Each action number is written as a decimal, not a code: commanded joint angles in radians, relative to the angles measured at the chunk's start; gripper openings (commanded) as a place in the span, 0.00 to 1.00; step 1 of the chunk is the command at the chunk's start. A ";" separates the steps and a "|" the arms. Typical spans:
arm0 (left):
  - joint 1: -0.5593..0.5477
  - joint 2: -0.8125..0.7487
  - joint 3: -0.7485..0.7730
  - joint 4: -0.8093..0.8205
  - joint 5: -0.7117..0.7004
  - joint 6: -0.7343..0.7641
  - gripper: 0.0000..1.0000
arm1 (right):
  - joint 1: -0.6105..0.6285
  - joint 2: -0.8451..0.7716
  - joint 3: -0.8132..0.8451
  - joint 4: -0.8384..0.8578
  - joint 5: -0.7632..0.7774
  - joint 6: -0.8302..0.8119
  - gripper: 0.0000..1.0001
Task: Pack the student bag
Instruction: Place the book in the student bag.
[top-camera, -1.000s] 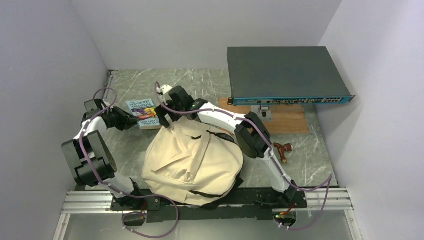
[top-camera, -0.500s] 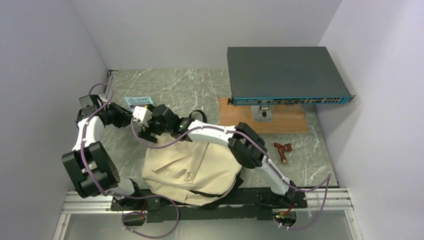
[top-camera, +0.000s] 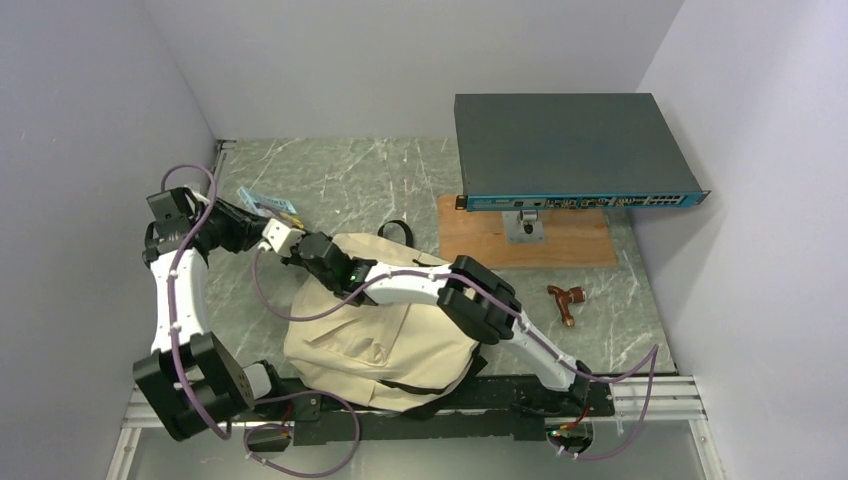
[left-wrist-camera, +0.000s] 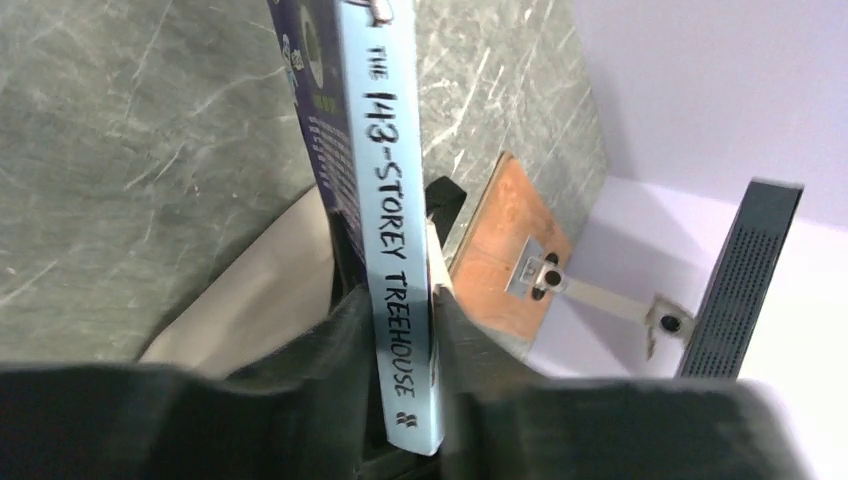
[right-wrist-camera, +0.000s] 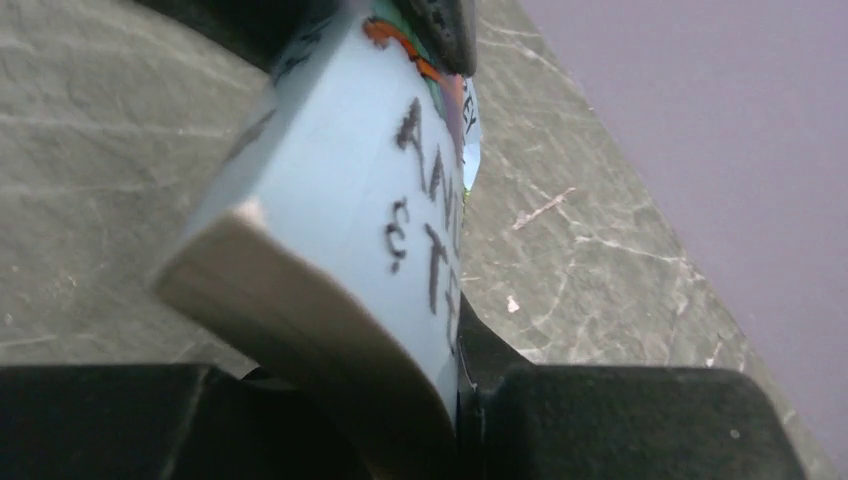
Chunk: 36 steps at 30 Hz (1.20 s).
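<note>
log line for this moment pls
left gripper: shut on book | right gripper: shut on book | student bag: book not yet inside

Reference: student bag (top-camera: 385, 335). Beyond its far edge, bare marble tabletop (top-camera: 380, 170) runs unobstructed to the back wall (top-camera: 400, 70). To its right, passage is open up to a small brown fitting (top-camera: 567, 300). At its far right, a wooden board (top-camera: 575, 243) and raised network switch (top-camera: 575, 150) block access. The right arm (top-camera: 400, 283) crosses its far-left top. The left arm (top-camera: 170, 290) and paperback book (top-camera: 262, 201) occupy its left.
</note>
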 joint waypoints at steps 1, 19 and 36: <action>-0.005 -0.124 0.137 0.049 0.031 0.025 0.44 | -0.015 -0.184 0.004 0.030 0.119 0.080 0.02; -0.386 -0.449 0.160 0.052 -0.103 0.292 0.74 | -0.266 -1.053 -0.371 -0.808 -0.441 0.666 0.00; -1.802 -0.157 -0.080 0.292 -1.055 0.332 0.84 | -0.269 -1.853 -0.523 -1.054 -0.067 0.680 0.00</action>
